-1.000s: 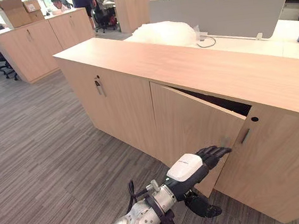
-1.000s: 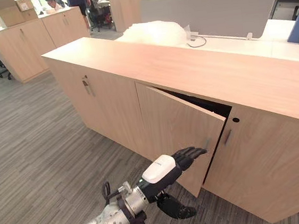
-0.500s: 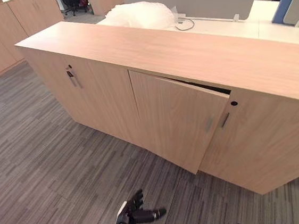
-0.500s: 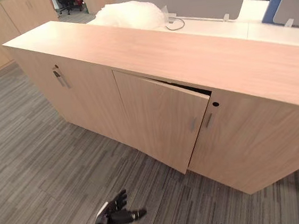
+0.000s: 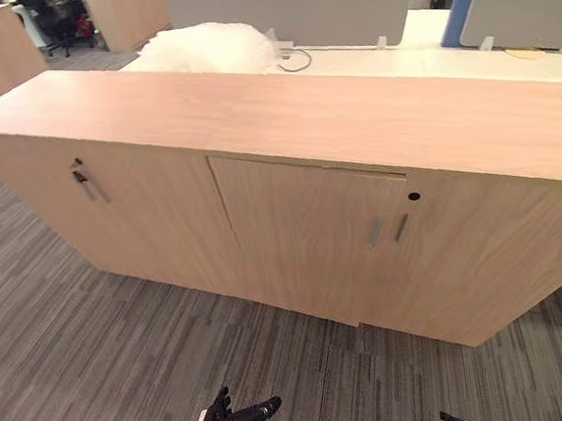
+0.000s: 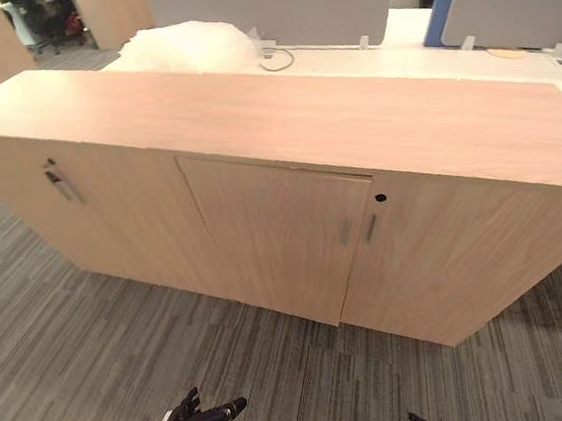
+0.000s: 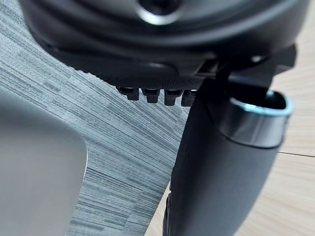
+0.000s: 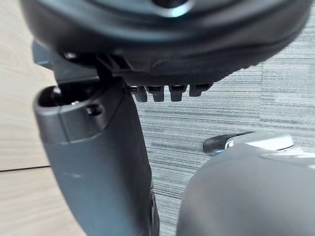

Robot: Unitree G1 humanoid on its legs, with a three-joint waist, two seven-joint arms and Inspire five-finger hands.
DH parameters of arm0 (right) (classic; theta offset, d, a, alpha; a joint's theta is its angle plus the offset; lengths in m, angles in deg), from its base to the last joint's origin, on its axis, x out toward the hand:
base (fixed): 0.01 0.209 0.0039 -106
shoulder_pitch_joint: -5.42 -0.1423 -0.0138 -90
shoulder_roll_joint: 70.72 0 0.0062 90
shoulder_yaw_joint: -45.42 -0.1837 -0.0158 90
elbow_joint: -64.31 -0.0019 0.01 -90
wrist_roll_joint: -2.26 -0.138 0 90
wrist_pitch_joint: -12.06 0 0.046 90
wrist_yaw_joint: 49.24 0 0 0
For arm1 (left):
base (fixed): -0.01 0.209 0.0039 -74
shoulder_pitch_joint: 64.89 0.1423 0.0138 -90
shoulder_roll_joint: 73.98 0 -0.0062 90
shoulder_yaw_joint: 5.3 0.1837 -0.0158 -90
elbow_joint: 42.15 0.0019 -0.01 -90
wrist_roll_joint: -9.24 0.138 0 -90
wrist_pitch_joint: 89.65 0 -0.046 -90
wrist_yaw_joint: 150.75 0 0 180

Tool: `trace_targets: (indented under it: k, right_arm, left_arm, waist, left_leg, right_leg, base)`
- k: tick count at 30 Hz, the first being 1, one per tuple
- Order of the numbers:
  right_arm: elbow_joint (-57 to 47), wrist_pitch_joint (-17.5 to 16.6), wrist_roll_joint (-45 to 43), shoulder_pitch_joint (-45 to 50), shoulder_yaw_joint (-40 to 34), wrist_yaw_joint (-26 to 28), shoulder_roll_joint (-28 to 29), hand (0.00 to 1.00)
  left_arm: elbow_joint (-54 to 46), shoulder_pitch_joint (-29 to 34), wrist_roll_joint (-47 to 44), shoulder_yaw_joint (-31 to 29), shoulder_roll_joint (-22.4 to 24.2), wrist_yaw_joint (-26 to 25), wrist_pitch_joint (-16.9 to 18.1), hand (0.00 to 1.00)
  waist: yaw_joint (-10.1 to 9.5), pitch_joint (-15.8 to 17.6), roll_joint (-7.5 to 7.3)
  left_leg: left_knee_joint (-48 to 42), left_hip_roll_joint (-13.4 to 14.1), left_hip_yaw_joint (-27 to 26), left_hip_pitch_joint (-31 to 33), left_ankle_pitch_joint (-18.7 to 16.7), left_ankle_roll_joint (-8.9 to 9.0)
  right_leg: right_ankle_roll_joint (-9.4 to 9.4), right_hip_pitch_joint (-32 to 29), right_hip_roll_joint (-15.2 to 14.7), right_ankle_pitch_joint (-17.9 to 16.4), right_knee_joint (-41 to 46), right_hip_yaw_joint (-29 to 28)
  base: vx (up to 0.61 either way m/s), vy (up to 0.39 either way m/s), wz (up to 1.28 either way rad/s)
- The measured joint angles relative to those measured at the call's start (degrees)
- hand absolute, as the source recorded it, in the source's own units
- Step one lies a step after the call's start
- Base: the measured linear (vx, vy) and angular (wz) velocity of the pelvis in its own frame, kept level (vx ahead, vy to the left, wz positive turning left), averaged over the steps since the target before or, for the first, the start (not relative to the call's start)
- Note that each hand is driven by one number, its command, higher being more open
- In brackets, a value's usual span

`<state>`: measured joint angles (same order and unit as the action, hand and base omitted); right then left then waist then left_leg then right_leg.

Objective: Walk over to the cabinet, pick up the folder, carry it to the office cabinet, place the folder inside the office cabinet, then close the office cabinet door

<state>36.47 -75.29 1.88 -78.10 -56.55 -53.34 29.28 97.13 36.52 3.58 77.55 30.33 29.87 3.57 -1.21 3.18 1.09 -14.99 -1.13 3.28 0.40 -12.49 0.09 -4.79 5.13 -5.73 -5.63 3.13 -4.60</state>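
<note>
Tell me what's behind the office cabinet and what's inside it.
Behind the office cabinet a white plastic heap lies on a white desk, before grey divider panels. The door is all but shut, so the inside is hidden.

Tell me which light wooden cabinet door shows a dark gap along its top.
The middle wooden door, its handle next to the right door; the others sit flush.

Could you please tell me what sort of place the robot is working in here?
Most likely an open-plan office: a long wooden storage cabinet with closed doors, grey desk divider screens behind it, and grey carpet on the floor.
</note>
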Motion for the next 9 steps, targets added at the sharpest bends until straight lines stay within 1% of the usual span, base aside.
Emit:
trace_targets:
  k: [3,4,5,6,7,8,9]
  right_arm:
    - [-0.82,-0.01,0.03,-0.63,-1.01,0.11,0.17,1.00]
    - [-1.05,0.01,0.16,-1.13,-1.06,0.17,0.46,1.00]
    - [-1.16,0.04,0.24,-1.41,-1.16,0.20,0.84,1.00]
    - [-1.05,0.33,0.25,-2.03,-2.35,0.25,1.88,1.00]
    - [-1.02,0.52,0.24,-2.21,-3.56,0.04,2.57,1.00]
    - [-0.56,0.57,0.25,-2.37,-5.16,0.05,2.84,1.00]
    - [-0.53,0.78,0.25,-2.47,-5.17,0.18,2.86,1.00]
  left_arm:
    - [0.44,-0.48,1.71,-0.35,0.95,-0.77,-0.02,1.00]
    - [0.42,-0.50,1.73,-0.50,1.44,-0.81,0.03,1.00]
    - [0.33,-0.60,1.74,-0.48,1.66,-0.77,0.11,1.00]
    - [-0.16,-0.65,1.73,-0.42,1.57,-0.38,0.40,1.00]
    - [-0.48,-0.71,1.67,-0.40,1.97,-0.40,0.86,1.00]
    - [-0.30,-1.26,1.52,-0.44,2.72,-0.73,1.15,1.00]
    - [-0.30,-1.35,1.33,-0.43,2.70,-0.82,1.15,1.00]
  waist:
    - [-0.78,-0.40,1.05]
    - [-1.72,-0.46,1.43]
    - [-1.91,-0.37,1.27]
    - [-2.12,-0.14,0.82]
    - [-1.96,-0.36,1.37]
    - [-2.18,-1.16,2.12]
    - [-2.18,-1.39,2.12]
  left_leg:
    - [-0.54,1.48,-3.74,-2.60,0.01,-0.01]
    - [-2.78,1.88,-5.74,-2.88,0.01,-0.01]
    - [-5.23,1.77,-6.23,-2.21,-0.02,0.01]
    - [-7.90,1.44,-5.98,-0.45,-1.99,0.72]
    - [-0.70,1.75,-4.65,-1.36,-0.48,0.42]
    - [2.93,1.99,-3.29,-1.84,1.09,0.59]
    - [3.00,1.74,-3.38,-1.65,1.13,0.53]
  right_leg:
    - [-0.56,-0.14,0.77,0.39,1.11,-2.12]
    - [-1.00,-0.36,0.76,0.77,2.36,-1.98]
    - [-0.99,-0.42,0.46,0.80,2.96,-2.06]
    - [-1.00,-0.52,-0.32,0.79,3.68,-2.23]
    - [-1.03,-0.56,-0.24,0.78,3.50,-1.72]
    - [-1.51,-0.92,-0.01,0.53,1.88,-0.27]
    - [-1.51,-0.83,-0.27,0.53,1.50,0.22]
  base:
    - [0.23,-0.012,-0.89]
    - [0.20,0.005,-1.08]
    - [0.18,0.042,-0.95]
    - [0.11,0.053,-0.57]
    - [0.11,0.060,-0.50]
    - [0.05,0.035,-0.23]
    - [0.03,0.018,-0.15]
